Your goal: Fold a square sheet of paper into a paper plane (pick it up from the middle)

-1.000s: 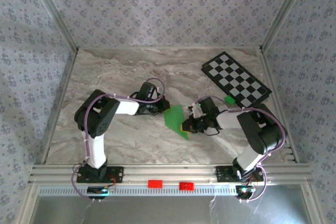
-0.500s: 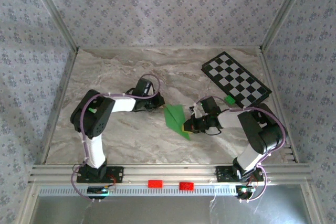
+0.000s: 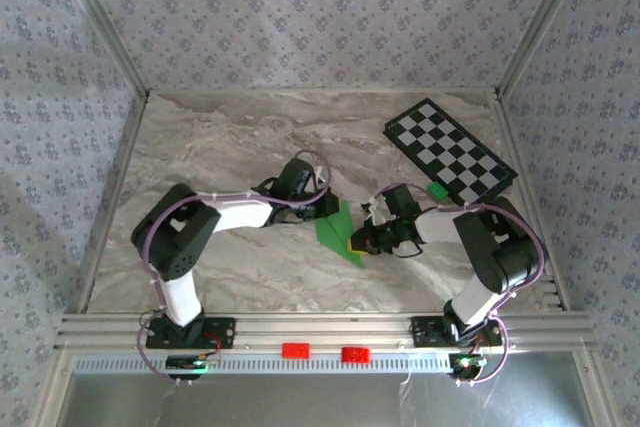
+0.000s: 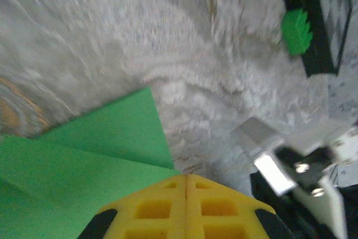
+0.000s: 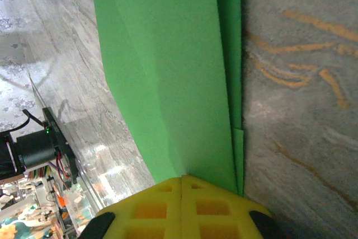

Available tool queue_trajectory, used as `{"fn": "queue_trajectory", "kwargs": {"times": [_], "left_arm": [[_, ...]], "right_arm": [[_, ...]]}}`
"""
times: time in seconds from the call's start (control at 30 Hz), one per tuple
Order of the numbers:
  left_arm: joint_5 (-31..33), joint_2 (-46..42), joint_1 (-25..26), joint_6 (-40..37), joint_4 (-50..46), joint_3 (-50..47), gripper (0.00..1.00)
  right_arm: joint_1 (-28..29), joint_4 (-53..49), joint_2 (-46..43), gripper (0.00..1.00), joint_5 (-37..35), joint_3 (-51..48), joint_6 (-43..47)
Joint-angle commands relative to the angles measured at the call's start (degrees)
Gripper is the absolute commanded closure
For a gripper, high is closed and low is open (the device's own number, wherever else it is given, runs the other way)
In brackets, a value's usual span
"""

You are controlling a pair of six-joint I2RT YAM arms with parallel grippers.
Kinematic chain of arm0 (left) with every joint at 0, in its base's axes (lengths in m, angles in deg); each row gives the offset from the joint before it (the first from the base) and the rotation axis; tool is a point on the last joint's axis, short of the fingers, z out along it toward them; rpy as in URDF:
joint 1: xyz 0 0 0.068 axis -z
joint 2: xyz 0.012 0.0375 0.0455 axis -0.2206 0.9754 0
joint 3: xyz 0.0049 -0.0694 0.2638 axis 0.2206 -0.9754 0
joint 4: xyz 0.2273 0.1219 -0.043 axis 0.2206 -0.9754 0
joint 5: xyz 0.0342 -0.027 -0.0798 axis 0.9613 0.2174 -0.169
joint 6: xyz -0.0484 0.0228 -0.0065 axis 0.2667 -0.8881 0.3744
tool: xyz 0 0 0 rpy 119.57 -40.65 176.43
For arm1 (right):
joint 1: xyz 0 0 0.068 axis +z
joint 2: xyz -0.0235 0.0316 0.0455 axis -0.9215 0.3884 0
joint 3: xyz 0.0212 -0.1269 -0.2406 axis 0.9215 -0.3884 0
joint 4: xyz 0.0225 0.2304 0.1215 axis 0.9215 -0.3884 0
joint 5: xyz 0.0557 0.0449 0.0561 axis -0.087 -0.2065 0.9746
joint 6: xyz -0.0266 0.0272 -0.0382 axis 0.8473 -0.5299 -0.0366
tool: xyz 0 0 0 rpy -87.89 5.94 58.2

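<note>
Down and left of the checkered board (image 3: 450,150), well apart from it, the green paper (image 3: 336,230) lies flat on the marble table (image 3: 230,137). It is folded into a long pointy shape, with layers on top of each other. My left claw (image 3: 325,205) is squeezed tight at the paper's back end. My right claw (image 3: 353,243) is squeezed tight too, at the paper's side nearer the board. I cannot tell if any paper is pinched between the tips or if they only press down on it (the yellow pads hide that spot).

What could go wrong? I think the paper could slide. It is thin and the table looks smooth. If one claw pushes harder than the other, the paper may skid or turn, and the fold would come out crooked. If I press too hard, the tips may wrinkle or tear it. If I lift one claw too soon, the layers may spring open. The tiny green block (image 3: 437,190) sits just beside the board, away from my claws, so I don't think I will bump it.
</note>
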Motion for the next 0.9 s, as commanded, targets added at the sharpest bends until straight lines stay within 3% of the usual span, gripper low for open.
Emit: {"fn": "queue_trajectory", "kwargs": {"times": [0.0, 0.2, 0.33, 0.6, 0.73, 0.87], "left_arm": [[-1.18, 3.75, -0.40, 0.64, 1.91, -0.13, 0.96], [0.65, 6.63, -0.76, -0.20, 0.03, -0.94, 0.99], [-0.13, 6.63, -1.16, -1.16, -1.31, -1.84, 1.00], [-1.59, 7.32, -1.82, -0.58, 0.76, -2.57, 1.00], [-1.70, 7.98, -1.94, -0.42, -0.15, -2.18, 1.00], [-1.12, 8.60, -2.02, 0.21, -1.01, -2.63, 1.00]], "right_arm": [[-0.25, -8.91, 1.95, 1.00, -5.13, -2.12, 0.16], [0.55, -6.08, -1.97, 1.00, -2.64, 0.26, -3.75], [3.33, -9.09, -4.36, 1.00, -7.19, 5.73, -4.57], [5.57, -2.41, 6.52, 1.00, -9.48, 11.26, -8.48], [6.11, -2.28, 9.12, 1.00, -9.67, 9.37, -7.96], [6.73, -2.99, 5.59, 1.00, -11.14, 4.33, -7.11]]}}
